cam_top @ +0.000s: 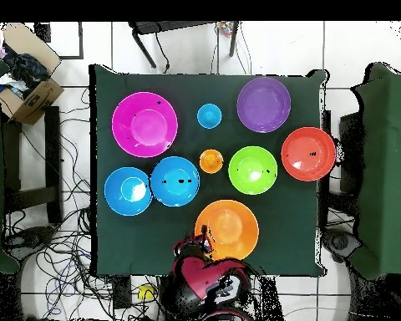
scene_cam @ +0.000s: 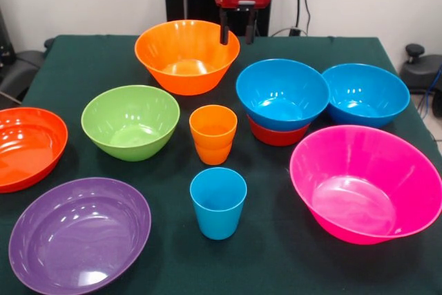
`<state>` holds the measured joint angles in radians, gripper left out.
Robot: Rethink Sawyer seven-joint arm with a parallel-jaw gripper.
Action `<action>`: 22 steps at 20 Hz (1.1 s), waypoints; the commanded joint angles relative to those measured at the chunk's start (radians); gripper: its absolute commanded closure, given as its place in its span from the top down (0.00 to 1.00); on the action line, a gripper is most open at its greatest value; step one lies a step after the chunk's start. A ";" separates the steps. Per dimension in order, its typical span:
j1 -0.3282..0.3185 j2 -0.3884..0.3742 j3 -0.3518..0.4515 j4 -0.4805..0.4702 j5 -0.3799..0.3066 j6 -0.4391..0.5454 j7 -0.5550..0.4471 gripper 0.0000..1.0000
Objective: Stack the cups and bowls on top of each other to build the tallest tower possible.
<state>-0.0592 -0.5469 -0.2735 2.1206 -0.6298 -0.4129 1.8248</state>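
Note:
My gripper (scene_cam: 236,32) hangs open and empty at the far edge of the table, just above the right rim of the large orange bowl (scene_cam: 186,56). A lime green bowl (scene_cam: 130,121) sits left of centre. Two orange cups (scene_cam: 213,134) stand nested at the middle, and a light blue cup (scene_cam: 218,202) stands in front of them. One blue bowl (scene_cam: 282,93) rests inside a red-orange bowl (scene_cam: 277,135); a second blue bowl (scene_cam: 366,93) stands to its right. The pink bowl (scene_cam: 366,184), the purple bowl (scene_cam: 79,234) and another red-orange bowl (scene_cam: 27,146) stand singly.
Everything stands on a dark green table cloth (scene_cam: 90,60). In the overhead view a cardboard box (cam_top: 27,88) sits on the floor off one corner, cables lie around the table, and dark covered furniture (cam_top: 386,167) flanks it.

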 commanded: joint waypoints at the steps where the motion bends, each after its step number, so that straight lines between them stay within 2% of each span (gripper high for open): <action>1: 0.000 0.103 0.025 -0.027 0.048 -0.060 0.140 1.00; 4: 0.006 0.107 0.018 -0.027 0.053 -0.068 0.141 1.00; 10: 0.027 0.180 -0.009 -0.037 0.085 -0.135 0.141 1.00; 22: 0.007 0.272 -0.020 -0.047 0.090 -0.245 0.131 1.00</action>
<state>-0.0535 -0.3516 -0.3458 2.1197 -0.5929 -0.5949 1.8248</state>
